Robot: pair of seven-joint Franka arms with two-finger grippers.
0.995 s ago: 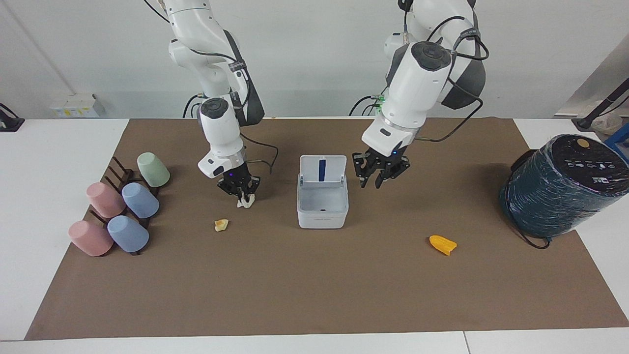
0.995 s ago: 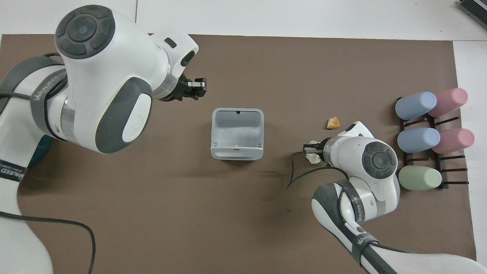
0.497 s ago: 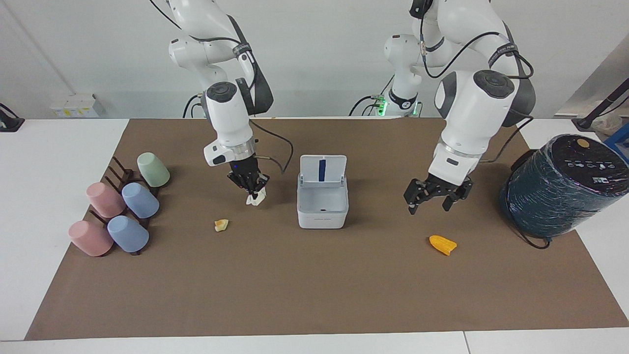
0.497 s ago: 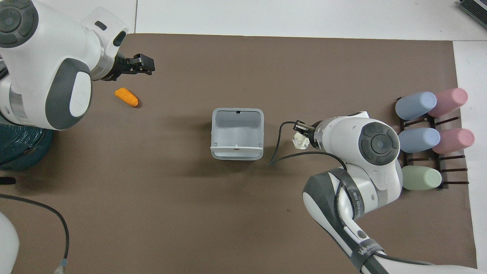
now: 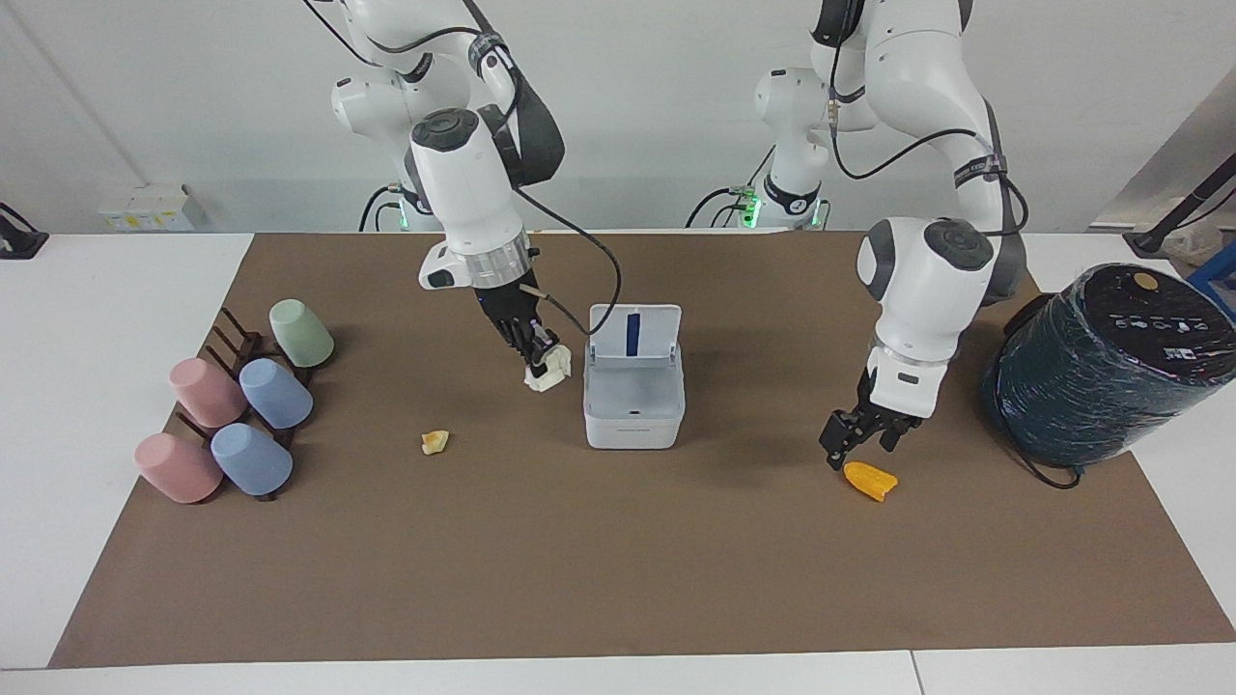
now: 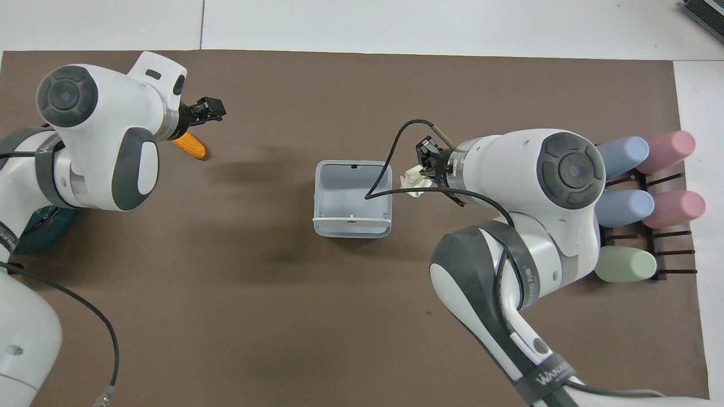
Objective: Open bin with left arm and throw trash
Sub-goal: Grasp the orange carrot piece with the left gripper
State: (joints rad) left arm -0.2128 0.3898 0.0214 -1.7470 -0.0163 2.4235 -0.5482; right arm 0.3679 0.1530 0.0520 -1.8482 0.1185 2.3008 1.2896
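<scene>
The white bin point(image 5: 633, 413) stands mid-mat with its lid point(image 5: 634, 333) upright, blue strip showing; it also shows in the overhead view point(image 6: 352, 169). My right gripper point(image 5: 541, 365) is shut on the crumpled white tissue wad point(image 5: 548, 374), held in the air just beside the bin's rim at the right arm's end; the wad also shows in the overhead view point(image 6: 413, 182). My left gripper point(image 5: 857, 449) is open, low over the mat just above the bright orange peel point(image 5: 870, 480). The pale yellow peel bit point(image 5: 435, 442) lies on the mat; my right arm hides it in the overhead view.
Several pastel cups point(image 5: 241, 405) lie on a dark rack at the right arm's end of the mat. A large dark teal wrapped cylinder point(image 5: 1101, 367) stands at the left arm's end. The brown mat point(image 5: 618, 569) covers the table.
My right gripper lifted the tissue wad and carried it to the bin's side. My left gripper swung away from the bin and came down over the orange peel.
</scene>
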